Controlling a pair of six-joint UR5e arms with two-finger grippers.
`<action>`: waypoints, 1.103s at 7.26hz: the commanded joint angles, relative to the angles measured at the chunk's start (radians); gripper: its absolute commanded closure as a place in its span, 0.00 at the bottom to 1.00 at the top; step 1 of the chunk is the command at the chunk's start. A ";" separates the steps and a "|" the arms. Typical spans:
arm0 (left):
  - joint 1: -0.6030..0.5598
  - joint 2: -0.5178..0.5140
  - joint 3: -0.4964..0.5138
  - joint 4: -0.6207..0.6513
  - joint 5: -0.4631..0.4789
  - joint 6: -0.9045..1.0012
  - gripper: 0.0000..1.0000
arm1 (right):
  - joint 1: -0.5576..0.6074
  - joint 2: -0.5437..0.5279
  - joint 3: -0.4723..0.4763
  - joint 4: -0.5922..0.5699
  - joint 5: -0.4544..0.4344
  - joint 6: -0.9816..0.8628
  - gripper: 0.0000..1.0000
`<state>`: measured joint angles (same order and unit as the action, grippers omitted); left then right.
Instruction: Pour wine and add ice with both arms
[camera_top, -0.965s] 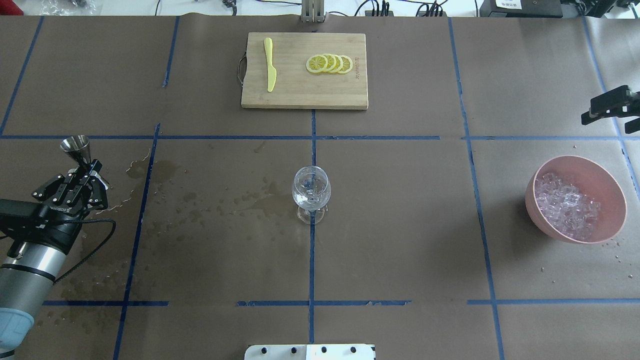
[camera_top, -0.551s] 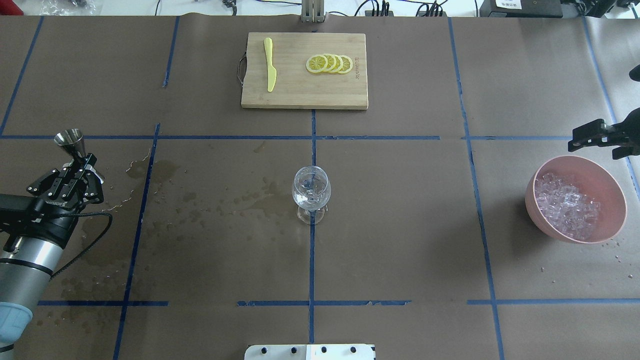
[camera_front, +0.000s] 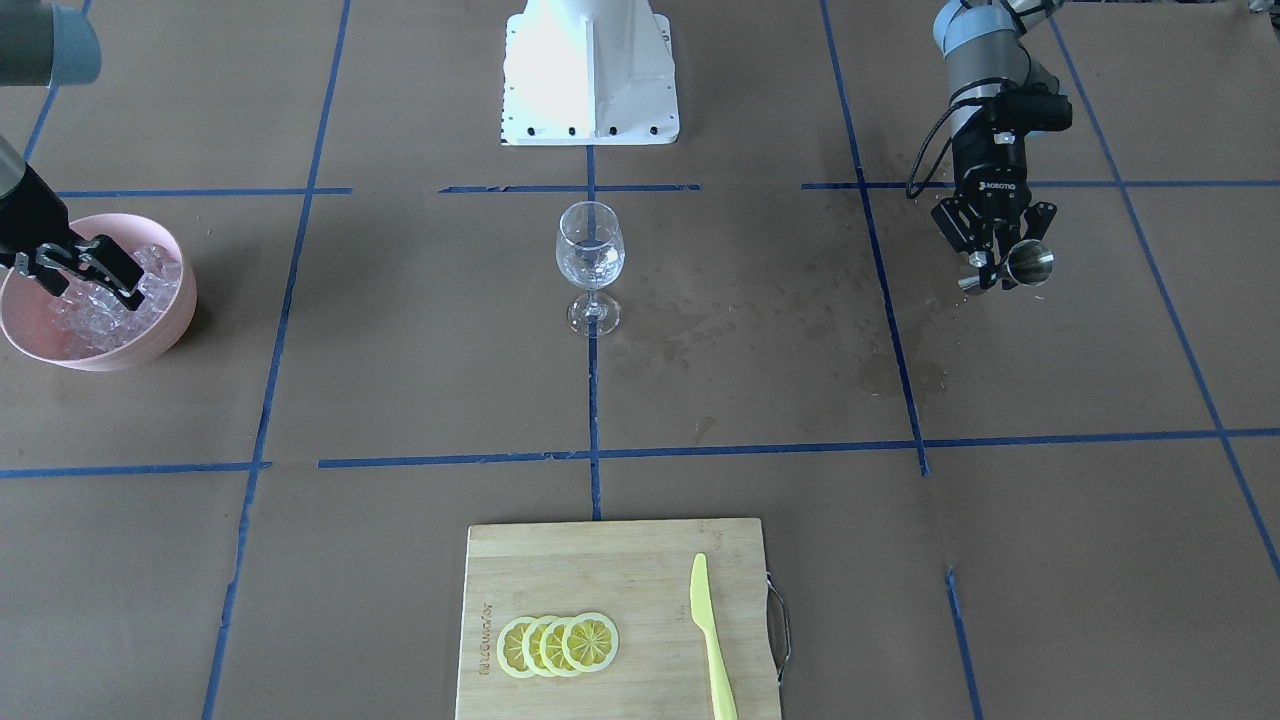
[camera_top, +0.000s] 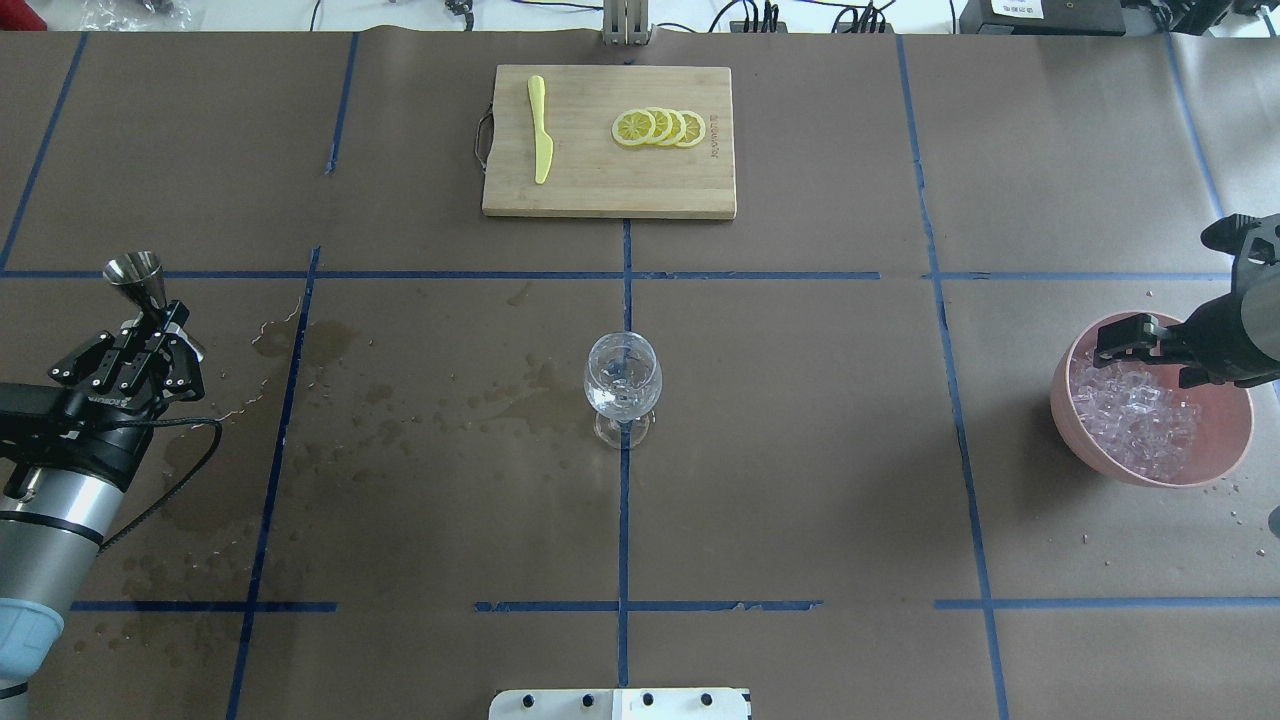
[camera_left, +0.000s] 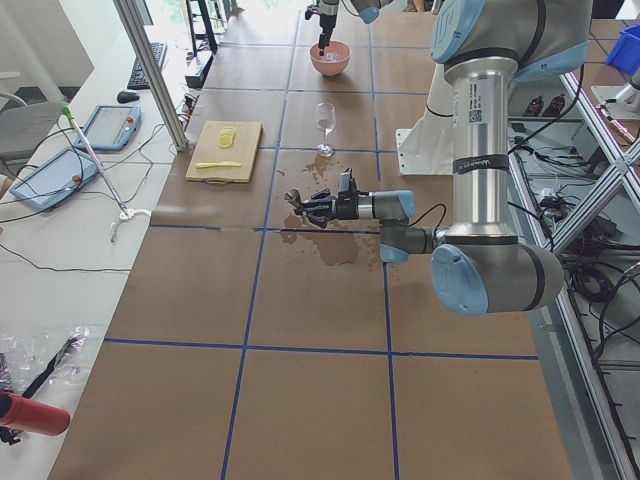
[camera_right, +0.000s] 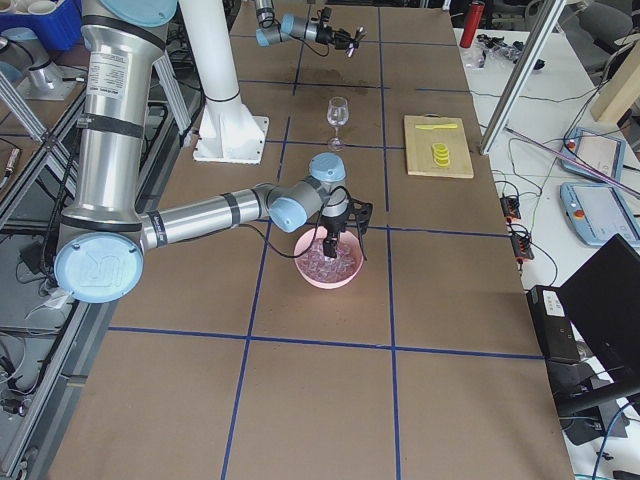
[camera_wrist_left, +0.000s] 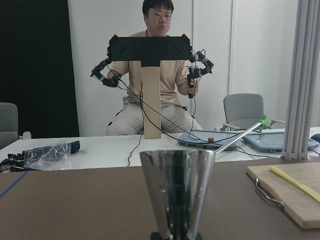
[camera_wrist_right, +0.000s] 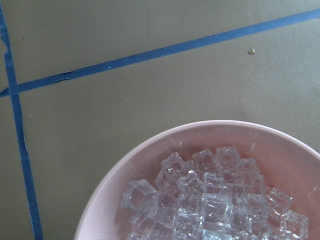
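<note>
Clamping a jigger on the left, hanging over the ice on the right

Pinching the waist of a steel jigger with the left fingers, narrowed right down onto it. Holding it upright above the left end of the surface, well apart from the wine glass. Showing only the outside of the upper cone to the left wrist camera, so cannot tell what is inside.

Hanging the right fingers over the pink bowl, tips pointing down at the ice. Looking parted, with nothing gripped between them. Cannot tell whether the tips touch the cubes.

Filling the bowl's floor with a heap of clear cubes, piled several deep, at the right end of the surface. Standing upright at the centre, on a blue tape line, the wine glass, with the wine as a little clear liquid low in the cup, hard to make out.

Lying at the far middle, a wooden cutting board bearing four overlapping lemon slices and a yellow knife, apart from each other. Marking the surface between jigger and glass, wet patches
</note>
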<state>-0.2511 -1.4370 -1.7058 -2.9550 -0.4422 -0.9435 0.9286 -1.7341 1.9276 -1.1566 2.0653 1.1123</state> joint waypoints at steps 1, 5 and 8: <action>0.000 -0.006 0.000 0.001 -0.001 0.003 1.00 | -0.016 -0.010 -0.019 0.002 0.001 0.011 0.01; 0.003 -0.013 0.002 0.002 -0.001 0.005 1.00 | -0.017 -0.012 -0.039 -0.005 0.013 0.009 0.31; 0.003 -0.017 0.002 0.004 -0.004 0.009 1.00 | -0.017 -0.012 -0.039 -0.006 0.015 0.009 0.83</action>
<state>-0.2495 -1.4527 -1.7043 -2.9525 -0.4442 -0.9354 0.9112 -1.7461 1.8884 -1.1623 2.0797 1.1208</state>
